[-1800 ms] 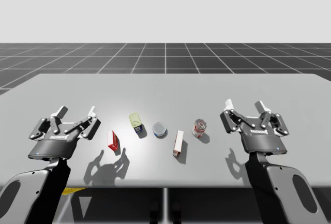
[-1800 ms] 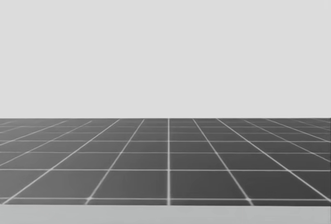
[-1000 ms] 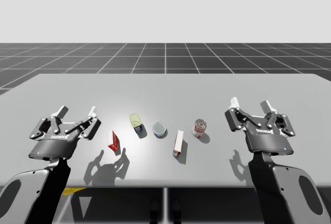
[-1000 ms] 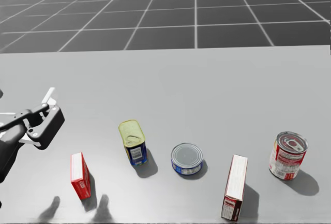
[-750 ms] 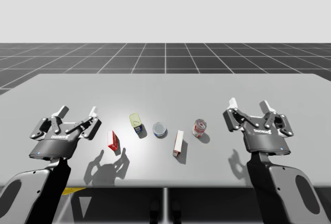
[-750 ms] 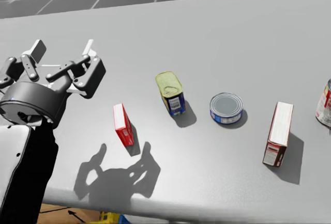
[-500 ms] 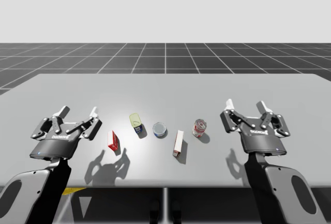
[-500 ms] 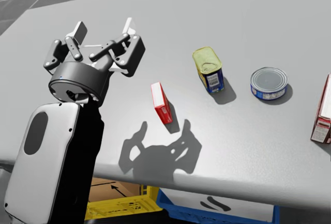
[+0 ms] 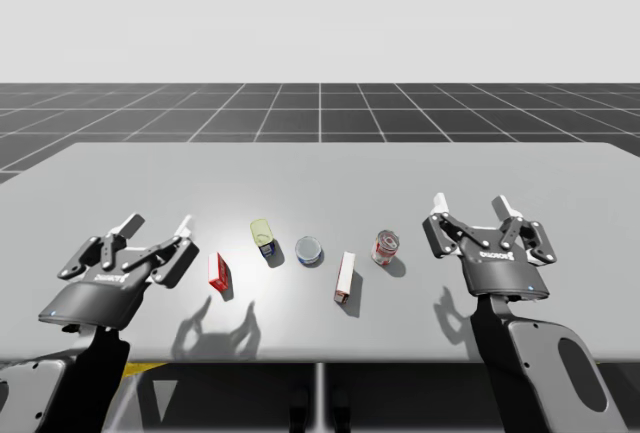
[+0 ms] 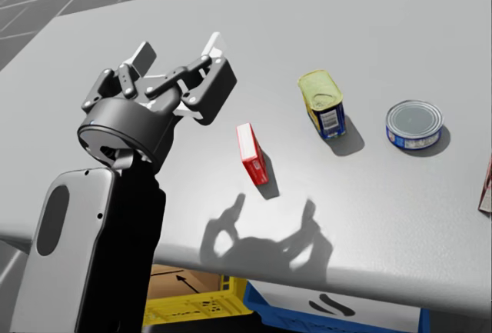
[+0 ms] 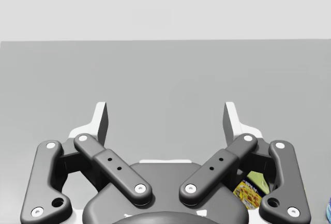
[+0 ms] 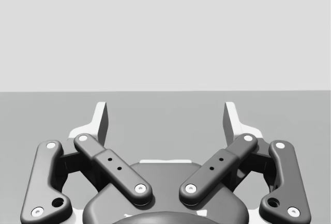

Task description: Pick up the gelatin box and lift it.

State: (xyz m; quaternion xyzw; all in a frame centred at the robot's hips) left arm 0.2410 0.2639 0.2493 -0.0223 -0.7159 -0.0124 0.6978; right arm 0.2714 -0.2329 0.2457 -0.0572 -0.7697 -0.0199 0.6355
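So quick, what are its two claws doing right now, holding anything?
Left gripper: open, holding nothing.
Right gripper: open, holding nothing.

High view faces the table from above; head view looks down closer — both share the left claw.

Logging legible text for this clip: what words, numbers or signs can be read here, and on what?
No text reads clearly enough to quote.
Small red box: label print blurred.
Yellow-topped can: barcode-like patch, too small.
Flat blue can: side print blurred.
Red-and-white can: label too small.
Brown box under the table: a black arrow, no words.
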